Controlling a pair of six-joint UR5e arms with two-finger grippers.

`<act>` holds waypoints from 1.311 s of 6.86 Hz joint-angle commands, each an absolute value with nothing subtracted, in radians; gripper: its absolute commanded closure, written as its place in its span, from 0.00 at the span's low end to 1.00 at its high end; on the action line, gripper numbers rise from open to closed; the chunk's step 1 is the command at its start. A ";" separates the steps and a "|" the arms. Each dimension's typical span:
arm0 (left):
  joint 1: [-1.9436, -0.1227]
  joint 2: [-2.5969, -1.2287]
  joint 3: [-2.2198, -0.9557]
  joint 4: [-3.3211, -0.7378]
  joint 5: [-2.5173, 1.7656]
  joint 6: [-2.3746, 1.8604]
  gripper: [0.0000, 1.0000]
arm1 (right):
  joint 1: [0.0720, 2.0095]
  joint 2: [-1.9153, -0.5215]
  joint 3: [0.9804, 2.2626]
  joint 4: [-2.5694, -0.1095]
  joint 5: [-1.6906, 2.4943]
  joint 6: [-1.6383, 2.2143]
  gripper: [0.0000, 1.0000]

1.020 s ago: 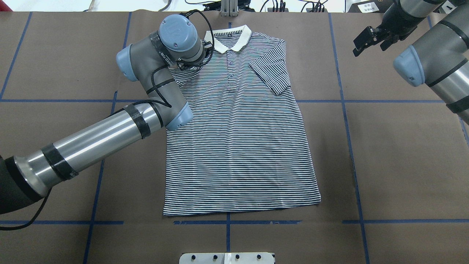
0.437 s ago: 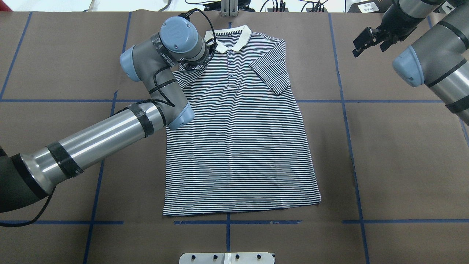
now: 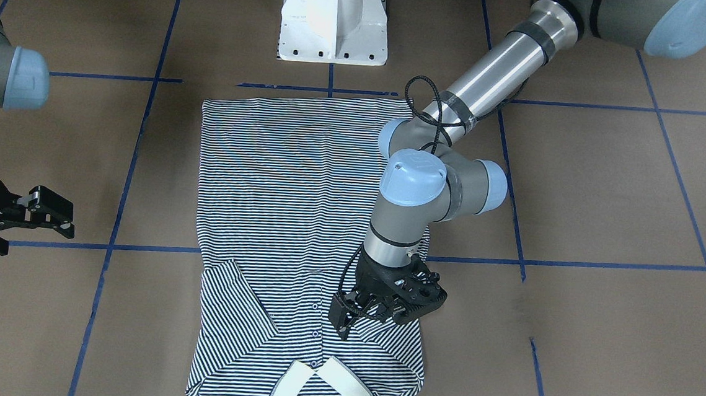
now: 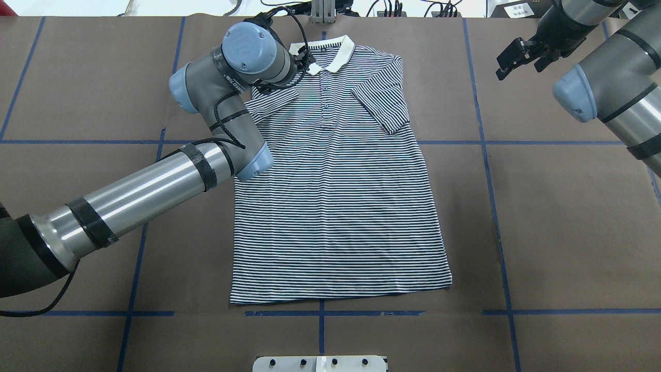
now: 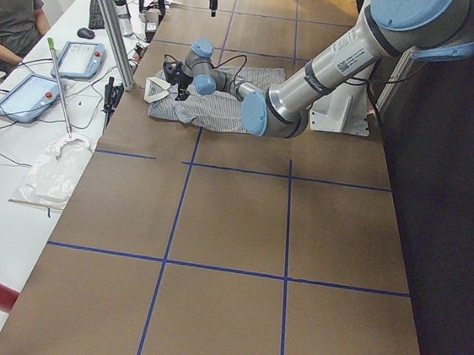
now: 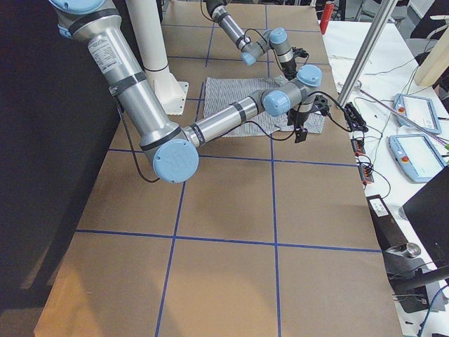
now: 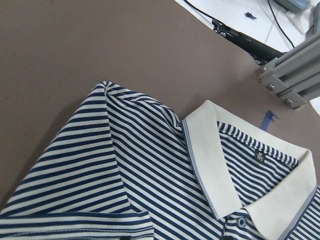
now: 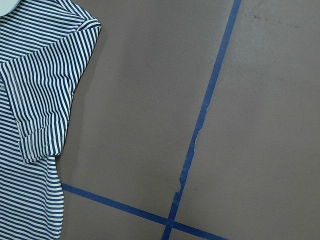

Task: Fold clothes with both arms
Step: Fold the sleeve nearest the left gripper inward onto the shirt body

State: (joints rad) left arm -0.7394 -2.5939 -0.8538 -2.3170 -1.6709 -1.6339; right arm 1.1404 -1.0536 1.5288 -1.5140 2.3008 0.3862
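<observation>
Polo shirt flat, left hand above its folded sleeve

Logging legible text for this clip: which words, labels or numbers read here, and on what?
No text reads clearly.
Neck tag in the shirt: white mark, too small.
Printed band on the left arm: blurred.
White label at the overhead view's top right: too small.
</observation>
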 commanded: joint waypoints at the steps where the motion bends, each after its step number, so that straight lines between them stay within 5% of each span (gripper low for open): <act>1: -0.776 -2.535 -0.860 -2.316 -1.677 -1.506 0.00 | 1.140 -1.052 1.529 -1.513 2.301 0.388 0.00; 3: -0.790 -2.452 -0.970 -2.230 -1.811 -1.410 0.00 | 1.132 -1.046 1.522 -1.517 2.301 0.388 0.00; 5: -0.790 -2.341 -1.237 -2.036 -1.858 -1.440 0.00 | 1.131 -1.042 1.523 -1.525 2.303 0.388 0.00; 9: -0.749 -2.344 -1.148 -2.093 -1.833 -1.626 0.00 | 1.129 -1.042 1.532 -1.526 2.303 0.388 0.00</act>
